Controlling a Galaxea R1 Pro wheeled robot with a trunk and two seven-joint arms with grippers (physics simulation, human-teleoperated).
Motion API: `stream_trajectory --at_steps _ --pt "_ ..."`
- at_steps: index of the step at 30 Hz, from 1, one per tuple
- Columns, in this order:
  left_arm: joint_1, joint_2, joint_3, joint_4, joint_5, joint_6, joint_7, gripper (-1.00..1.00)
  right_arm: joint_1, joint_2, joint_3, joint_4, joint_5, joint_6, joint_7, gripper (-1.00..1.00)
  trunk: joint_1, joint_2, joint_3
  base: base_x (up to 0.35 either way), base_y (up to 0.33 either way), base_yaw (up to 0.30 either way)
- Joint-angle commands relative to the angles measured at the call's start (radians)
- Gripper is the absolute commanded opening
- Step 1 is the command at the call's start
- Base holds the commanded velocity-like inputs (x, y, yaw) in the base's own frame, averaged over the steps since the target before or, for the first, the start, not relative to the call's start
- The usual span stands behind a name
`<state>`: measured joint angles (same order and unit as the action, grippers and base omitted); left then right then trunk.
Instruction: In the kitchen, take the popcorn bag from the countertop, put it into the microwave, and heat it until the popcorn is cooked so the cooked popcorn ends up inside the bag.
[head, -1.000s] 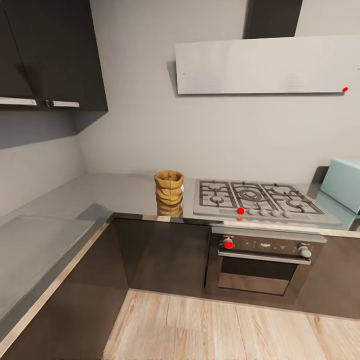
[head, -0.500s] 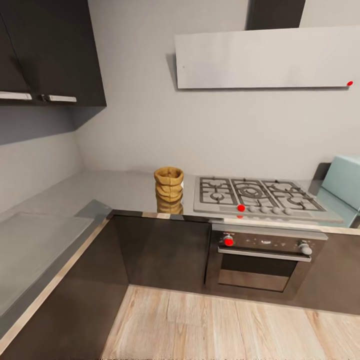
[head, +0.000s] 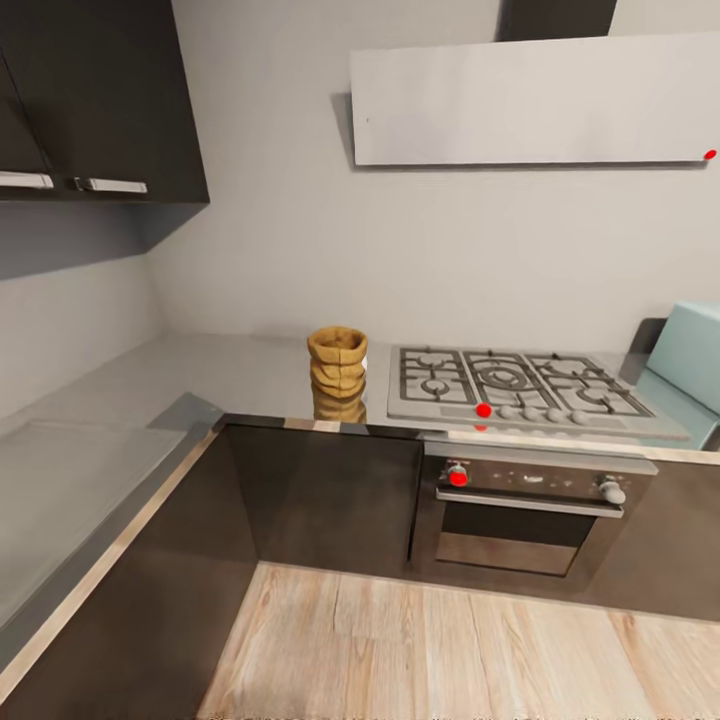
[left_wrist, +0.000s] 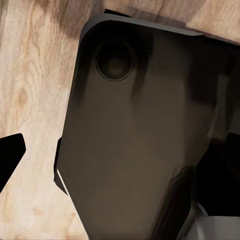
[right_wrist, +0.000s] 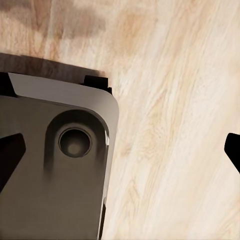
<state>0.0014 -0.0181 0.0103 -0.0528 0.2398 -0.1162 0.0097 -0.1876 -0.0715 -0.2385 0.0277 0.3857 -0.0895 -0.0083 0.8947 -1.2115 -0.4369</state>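
Note:
The popcorn bag, a squat tan-brown crumpled sack, stands upright on the grey glossy countertop near its front edge, just left of the gas hob. At the far right edge sits the pale mint-blue microwave, cut off by the frame, its door hidden. No popcorn is visible. My left gripper hangs over the wooden floor and my own dark base, its black fingertips wide apart and open. In the right wrist view my right gripper is also open, empty, above the floor.
A grey gas hob with dark grey grates lies between bag and microwave, above a dark built-in oven. A hood and dark upper cabinets hang overhead. The counter's left leg runs toward me beside the wood floor.
The whole head view has shifted a little: the hood and cabinets sit higher in the picture, so the camera moved. The bag stays in its place.

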Motion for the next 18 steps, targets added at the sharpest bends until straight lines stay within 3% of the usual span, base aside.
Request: stream_trajectory --at_steps 1,18 --pt "0.000 0.000 0.001 -0.001 0.004 -0.002 0.001 1.00 -0.001 -0.001 -0.008 0.003 0.008 -0.006 -0.001 1.00 0.000 -0.001 -0.003 0.000 0.000 0.000" --pt "0.000 0.000 0.000 -0.001 0.004 -0.002 0.001 1.00 -0.001 0.000 -0.008 0.003 0.008 -0.006 -0.001 1.00 0.000 -0.001 -0.030 0.000 0.000 0.000"
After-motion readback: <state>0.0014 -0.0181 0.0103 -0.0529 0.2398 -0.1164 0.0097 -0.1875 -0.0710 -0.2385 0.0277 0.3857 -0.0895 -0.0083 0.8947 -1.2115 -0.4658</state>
